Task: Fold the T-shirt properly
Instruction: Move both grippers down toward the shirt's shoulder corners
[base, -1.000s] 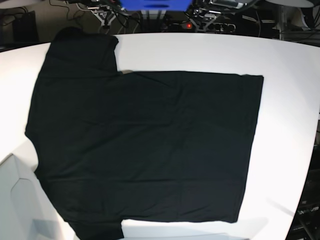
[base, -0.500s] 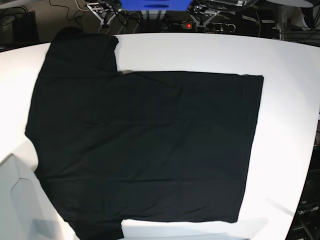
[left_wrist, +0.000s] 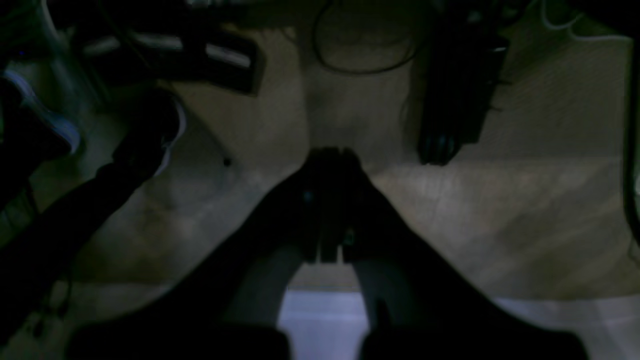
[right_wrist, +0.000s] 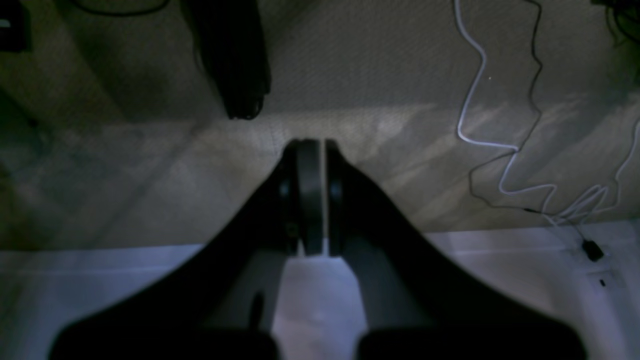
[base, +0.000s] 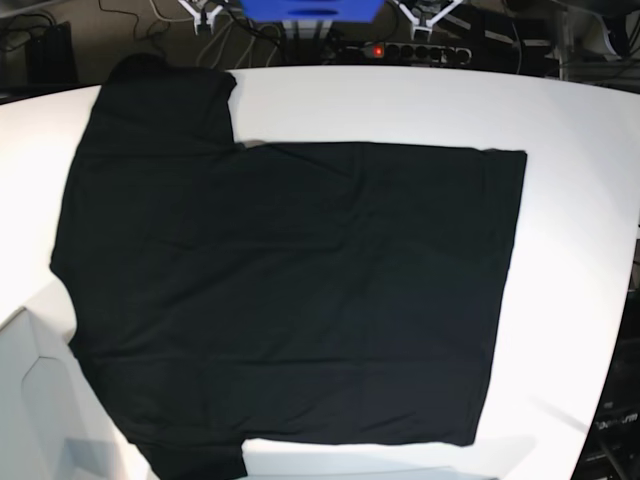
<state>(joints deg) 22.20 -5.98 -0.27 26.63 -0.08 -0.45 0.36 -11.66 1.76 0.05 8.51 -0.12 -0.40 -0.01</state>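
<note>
The T-shirt (base: 290, 300) lies flat, unfolded, on the white worktop (base: 420, 105), well apart from both arms' fingers. Left fingers (left_wrist: 327, 205) clenched, empty; right fingers (right_wrist: 311, 195) likewise, over floor.

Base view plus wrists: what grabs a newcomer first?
A big black T-shirt spread flat across most of the white table, sleeves toward the left, no print showing. In the dim wrist views, the left gripper and right gripper sit closed over floor and cables, away from the cloth.
</note>
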